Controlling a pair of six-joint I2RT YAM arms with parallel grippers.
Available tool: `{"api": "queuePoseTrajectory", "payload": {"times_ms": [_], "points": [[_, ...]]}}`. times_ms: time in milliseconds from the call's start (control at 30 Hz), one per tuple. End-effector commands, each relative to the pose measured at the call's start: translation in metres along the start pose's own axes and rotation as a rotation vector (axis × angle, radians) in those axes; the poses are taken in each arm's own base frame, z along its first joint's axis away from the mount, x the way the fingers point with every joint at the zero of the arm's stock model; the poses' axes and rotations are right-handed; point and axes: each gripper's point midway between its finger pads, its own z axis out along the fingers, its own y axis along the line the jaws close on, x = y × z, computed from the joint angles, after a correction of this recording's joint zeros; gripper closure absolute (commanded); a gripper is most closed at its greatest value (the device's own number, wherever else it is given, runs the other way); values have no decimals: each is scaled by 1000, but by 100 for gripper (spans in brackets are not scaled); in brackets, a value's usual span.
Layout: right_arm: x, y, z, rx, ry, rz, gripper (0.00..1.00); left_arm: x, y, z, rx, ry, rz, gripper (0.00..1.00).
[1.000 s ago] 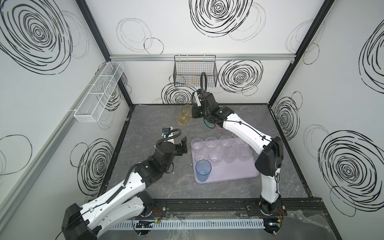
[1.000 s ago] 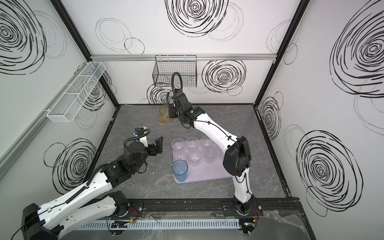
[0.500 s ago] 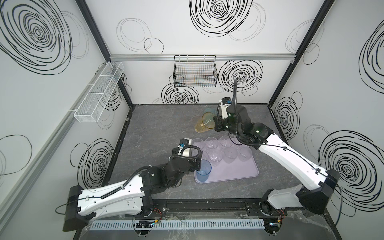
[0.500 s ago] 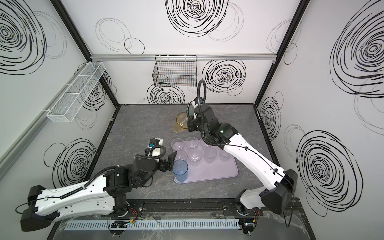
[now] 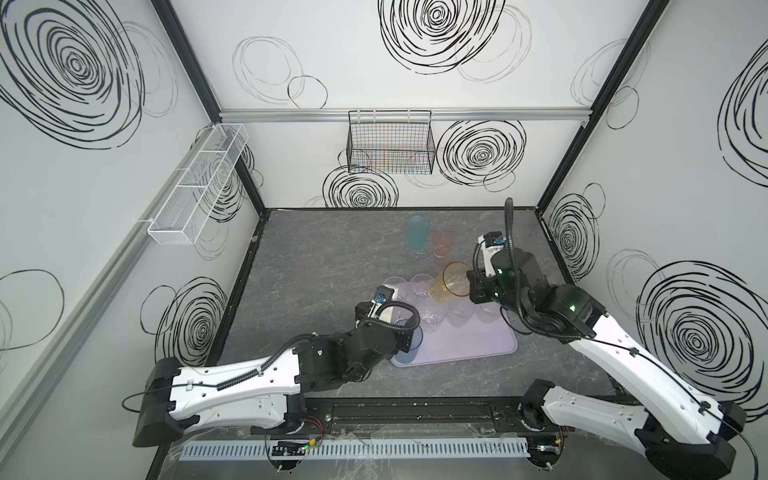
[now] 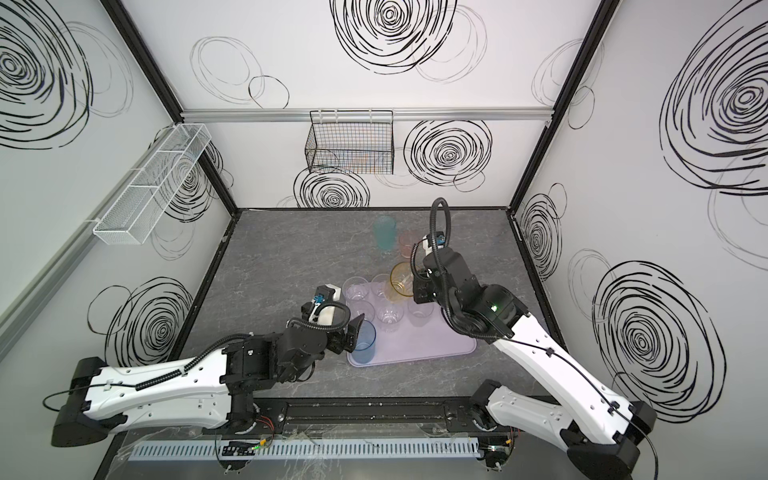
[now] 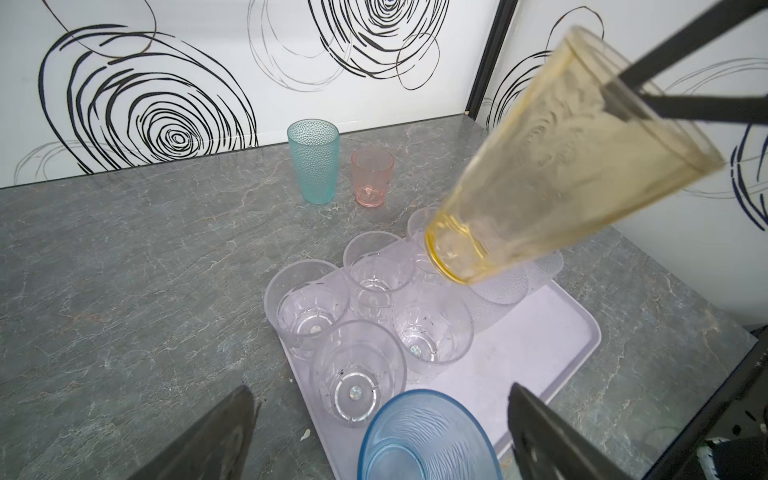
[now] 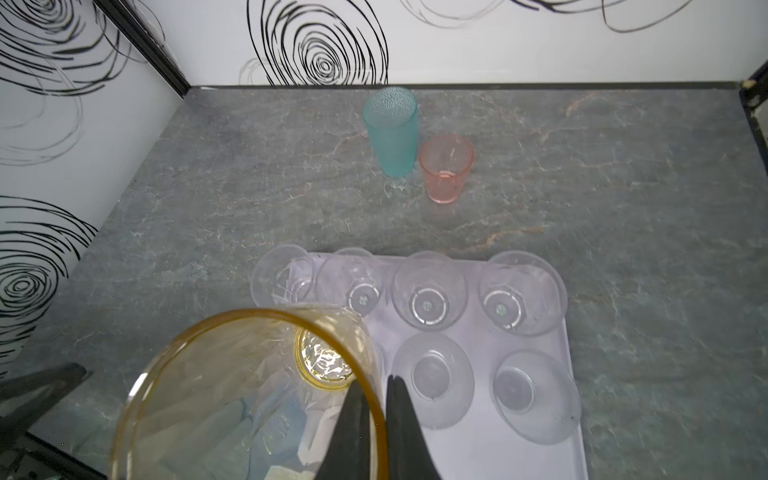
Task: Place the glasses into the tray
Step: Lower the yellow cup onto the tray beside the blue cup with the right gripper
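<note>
My right gripper [image 8: 376,382] is shut on the rim of the amber glass [image 8: 249,395], one finger inside and one outside. The amber glass [image 5: 451,282] hangs tilted over the back middle part of the lilac tray [image 5: 478,345]. Several clear glasses [image 7: 307,307] stand in two rows in the tray [image 7: 540,332]. The blue glass [image 7: 428,440] stands at the tray's near left corner. My left gripper [image 7: 380,390] is open on either side of it, not touching it. A teal glass [image 5: 417,233] and a shorter pink glass [image 5: 441,244] stand on the table behind the tray.
A black wire basket [image 5: 390,145] hangs on the back wall and a white mesh basket [image 5: 199,183] on the left wall. The grey stone-look table [image 5: 316,266] is bare left of the tray. The tray's near right half [image 6: 424,345] holds nothing.
My right arm has carried the amber glass from the back of the table to above the tray. My left gripper has moved right, up to the blue glass, and stayed open.
</note>
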Motion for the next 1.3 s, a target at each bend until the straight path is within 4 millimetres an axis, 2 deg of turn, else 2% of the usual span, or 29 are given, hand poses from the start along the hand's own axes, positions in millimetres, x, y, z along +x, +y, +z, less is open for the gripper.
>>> {"api": "queuePoseTrajectory", "payload": {"times_ms": [0,133,267,500,767,1067,1267], "points": [[41,-13,-2,40,105,27,95,0,-1,2,-1,-18,-30,3],[65,-17,-2,51,142,29,96,7,-1,7,7,-14,-36,2],[89,-13,17,32,184,24,97,12,-2,11,30,-8,-73,2],[98,-6,47,38,184,-10,97,11,6,11,12,-10,-79,1],[118,-4,71,58,222,-41,97,11,20,8,-2,-28,-112,1],[135,8,80,94,261,-76,97,16,24,9,-8,-18,-111,1],[144,8,80,145,349,-112,97,18,28,8,-11,-24,-122,1]]}}
